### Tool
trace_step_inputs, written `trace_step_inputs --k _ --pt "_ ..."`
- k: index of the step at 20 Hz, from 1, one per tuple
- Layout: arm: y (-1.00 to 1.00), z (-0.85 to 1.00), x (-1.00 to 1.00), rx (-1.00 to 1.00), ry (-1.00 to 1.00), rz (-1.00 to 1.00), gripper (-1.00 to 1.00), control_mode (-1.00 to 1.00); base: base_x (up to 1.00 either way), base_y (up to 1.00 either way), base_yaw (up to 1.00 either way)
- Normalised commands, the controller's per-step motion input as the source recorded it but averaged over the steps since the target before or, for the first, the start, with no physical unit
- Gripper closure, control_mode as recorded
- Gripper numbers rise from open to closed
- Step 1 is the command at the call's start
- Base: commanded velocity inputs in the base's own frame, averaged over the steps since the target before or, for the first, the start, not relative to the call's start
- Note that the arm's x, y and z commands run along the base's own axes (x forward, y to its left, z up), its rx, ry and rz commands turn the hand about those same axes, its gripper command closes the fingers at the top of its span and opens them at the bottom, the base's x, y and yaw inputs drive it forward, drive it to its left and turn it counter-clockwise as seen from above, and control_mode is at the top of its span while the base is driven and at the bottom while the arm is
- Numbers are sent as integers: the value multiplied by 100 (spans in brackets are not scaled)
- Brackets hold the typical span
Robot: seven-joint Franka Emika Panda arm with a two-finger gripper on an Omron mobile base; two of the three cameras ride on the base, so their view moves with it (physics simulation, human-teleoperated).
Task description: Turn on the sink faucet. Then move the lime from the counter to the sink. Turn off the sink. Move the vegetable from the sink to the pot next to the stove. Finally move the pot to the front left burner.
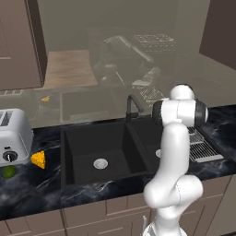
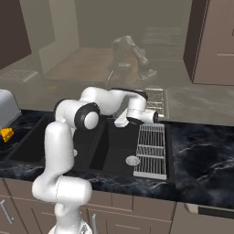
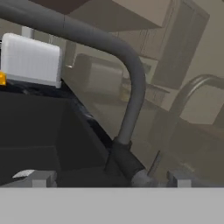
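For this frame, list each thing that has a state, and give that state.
sink faucet: upright, no water seen running
gripper: open, close to the faucet's base, holding nothing
sink: both basins without objects, drains uncovered
lime: on the counter, in front of the toaster
cheese wedge: on the counter, beside the toaster

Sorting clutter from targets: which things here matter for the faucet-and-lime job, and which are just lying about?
Job things:
thin black gooseneck faucet
small yellow-green lime
matte black double sink
black marble counter
open claw close to the faucet base

Lying about:
orange-yellow cheese wedge
silver toaster
white wire drying rack
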Motion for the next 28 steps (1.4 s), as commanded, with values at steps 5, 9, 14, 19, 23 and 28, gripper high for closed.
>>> trace_step_inputs --k 5,9,14,19,23,28 --pt "1 -12 43 0 -1 0 -100 -100 0 0 0" --pt "7 -11 33 0 0 0 -100 -100 0 0 0" --pt "24 -11 22 0 0 0 -100 -100 0 0 0" --pt "28 -6 17 0 0 0 -100 -100 0 0 0" --pt "14 -6 7 0 0 0 -100 -100 0 0 0" --pt "12 -13 16 0 0 0 -100 -100 0 0 0"
